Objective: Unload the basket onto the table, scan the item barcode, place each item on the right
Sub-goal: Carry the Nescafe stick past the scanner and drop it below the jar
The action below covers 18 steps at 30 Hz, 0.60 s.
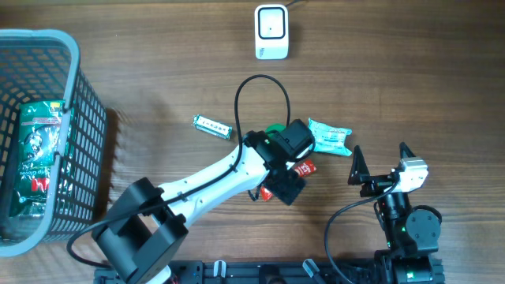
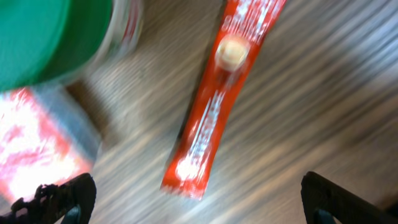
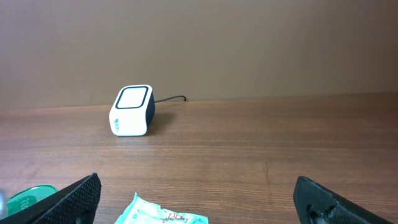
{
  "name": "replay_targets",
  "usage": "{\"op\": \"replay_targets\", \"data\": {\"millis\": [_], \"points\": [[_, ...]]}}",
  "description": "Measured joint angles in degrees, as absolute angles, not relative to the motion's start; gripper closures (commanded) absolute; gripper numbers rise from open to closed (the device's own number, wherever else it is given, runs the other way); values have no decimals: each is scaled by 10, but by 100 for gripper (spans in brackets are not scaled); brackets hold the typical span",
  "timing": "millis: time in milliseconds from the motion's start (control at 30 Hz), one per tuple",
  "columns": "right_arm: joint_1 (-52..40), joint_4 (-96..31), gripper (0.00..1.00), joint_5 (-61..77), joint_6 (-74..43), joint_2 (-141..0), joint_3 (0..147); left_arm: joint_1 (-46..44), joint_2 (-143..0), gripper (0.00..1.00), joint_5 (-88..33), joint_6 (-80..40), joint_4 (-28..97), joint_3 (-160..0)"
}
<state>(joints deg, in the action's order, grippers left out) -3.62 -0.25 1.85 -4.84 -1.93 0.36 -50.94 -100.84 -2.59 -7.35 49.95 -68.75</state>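
The wooden desk (image 1: 158, 79) fills the overhead view. A blue-grey basket (image 1: 75, 95) stands at its left edge, with a green bag (image 1: 35, 158) lying inside. The left arm (image 1: 205, 185) reaches from the near edge towards the middle of the desk. The right arm (image 1: 406, 225) sits at the near right.

The left claw (image 2: 204, 199) is spread wide and pinches nothing. Its tips stand either side of a red stick pack (image 2: 217, 99), which lies flat on the desk below it. In the wrist view this pack runs on a slant and is blurred, so its print cannot be read. A green-lidded tub (image 2: 37, 37) and a red-and-white pack (image 2: 31, 143) lie just beside it.

The right claw (image 1: 381, 154) is also spread and empty, above bare wood. A teal pack (image 1: 330, 138) lies near it.

The white scanner (image 1: 271, 31) stands at the far edge, well apart from the stick pack. A small wrapper (image 1: 211, 125) lies left of the tub.
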Motion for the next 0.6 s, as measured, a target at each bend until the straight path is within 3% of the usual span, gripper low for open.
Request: {"op": "replay_targets", "data": {"millis": [300, 500, 600], "points": [[-36, -3, 0, 18, -48, -19, 4, -465, -879, 0, 168, -149, 622, -834], [-36, -3, 0, 18, -48, -19, 4, -269, -727, 0, 250, -320, 628, -846], [-36, -3, 1, 18, -48, -19, 4, -116, -665, 0, 267, -416, 628, -846]]}}
